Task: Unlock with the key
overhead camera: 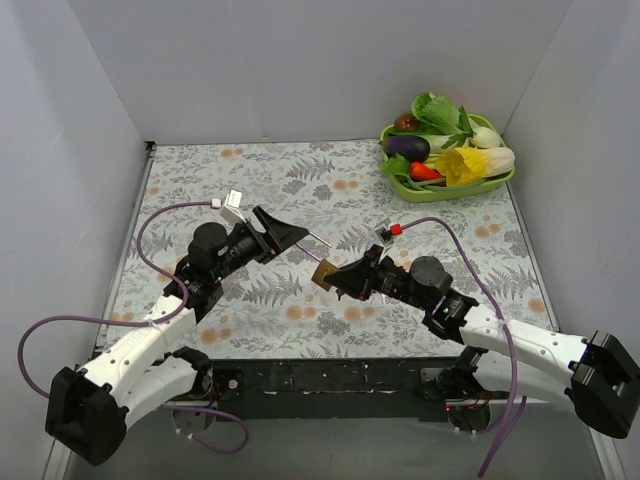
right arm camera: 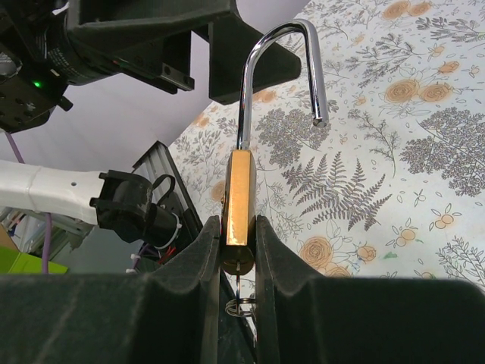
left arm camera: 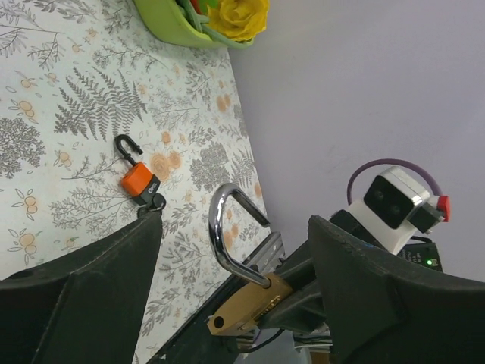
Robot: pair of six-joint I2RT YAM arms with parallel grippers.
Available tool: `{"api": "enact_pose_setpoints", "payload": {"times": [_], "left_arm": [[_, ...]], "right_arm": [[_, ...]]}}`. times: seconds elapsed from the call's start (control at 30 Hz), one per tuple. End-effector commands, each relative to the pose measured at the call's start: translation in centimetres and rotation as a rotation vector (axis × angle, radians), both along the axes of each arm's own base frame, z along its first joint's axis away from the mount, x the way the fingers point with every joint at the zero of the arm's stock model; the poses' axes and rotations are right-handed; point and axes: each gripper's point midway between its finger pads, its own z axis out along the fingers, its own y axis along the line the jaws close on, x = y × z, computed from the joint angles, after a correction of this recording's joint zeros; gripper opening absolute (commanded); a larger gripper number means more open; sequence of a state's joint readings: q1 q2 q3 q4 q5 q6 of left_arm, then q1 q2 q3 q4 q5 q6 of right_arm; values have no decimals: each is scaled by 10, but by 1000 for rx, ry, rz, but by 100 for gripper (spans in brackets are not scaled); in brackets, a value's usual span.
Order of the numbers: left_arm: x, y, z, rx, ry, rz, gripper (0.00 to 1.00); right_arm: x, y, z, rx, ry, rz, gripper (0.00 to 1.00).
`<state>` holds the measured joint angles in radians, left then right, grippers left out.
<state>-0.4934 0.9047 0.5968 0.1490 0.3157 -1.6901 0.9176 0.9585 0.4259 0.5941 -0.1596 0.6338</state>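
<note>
The right gripper (right arm camera: 237, 227) is clamping the brass padlock (right arm camera: 241, 197) by its flat sides, both fingers pressing on the lower half of the body. The lock is being held in the air above the middle of the desk (overhead camera: 300, 180). Its steel shackle (right arm camera: 282, 68) is standing swung open, the free end hanging clear of the body, and a small wire ring (right arm camera: 239, 305) is showing under the base; the key itself cannot be made out. The right arm is reaching in low from the near right corner, forearm slanting toward the centre. Facing it, the left gripper (left arm camera: 235, 224) is standing open, its jaws spread to either side of the shackle without touching it, the left arm stretching in from the near left corner with its wrist level. A small orange padlock (left arm camera: 139, 180) is lying on the fern-patterned cloth beyond the lock, and a green tray of toy vegetables (overhead camera: 440, 195) is sitting in the far right corner.
</note>
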Motion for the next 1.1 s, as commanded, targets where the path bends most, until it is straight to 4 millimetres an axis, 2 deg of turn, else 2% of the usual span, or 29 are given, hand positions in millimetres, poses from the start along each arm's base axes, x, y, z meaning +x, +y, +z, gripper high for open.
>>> {"api": "enact_pose_setpoints", "payload": {"times": [0.0,0.17,0.23,0.33,0.53,0.63,0.8,1.07], "left_arm": [[-1,-6,-12,-4,33,-40,70],[-3,-13,-7,-34,-30,-89,55],[-3,-14,-4,-36,-54,-97,44],[-4,-15,-7,-17,-78,-112,31],[-7,-18,-23,24,-104,-158,17],[-11,-23,-33,38,-97,-203,14],[-15,-24,-51,63,-83,-234,2],[-14,-21,-89,176,5,-243,0]], "right_arm": [[2,2,48,147,-84,-5,1],[3,0,45,152,-70,-14,1],[2,-1,42,157,-57,-16,1],[3,-3,37,167,-31,-33,1],[5,-6,28,193,21,-60,1],[6,-8,20,208,62,-74,1],[7,-10,5,213,124,-90,1],[8,-9,-39,130,185,-125,1]]}}
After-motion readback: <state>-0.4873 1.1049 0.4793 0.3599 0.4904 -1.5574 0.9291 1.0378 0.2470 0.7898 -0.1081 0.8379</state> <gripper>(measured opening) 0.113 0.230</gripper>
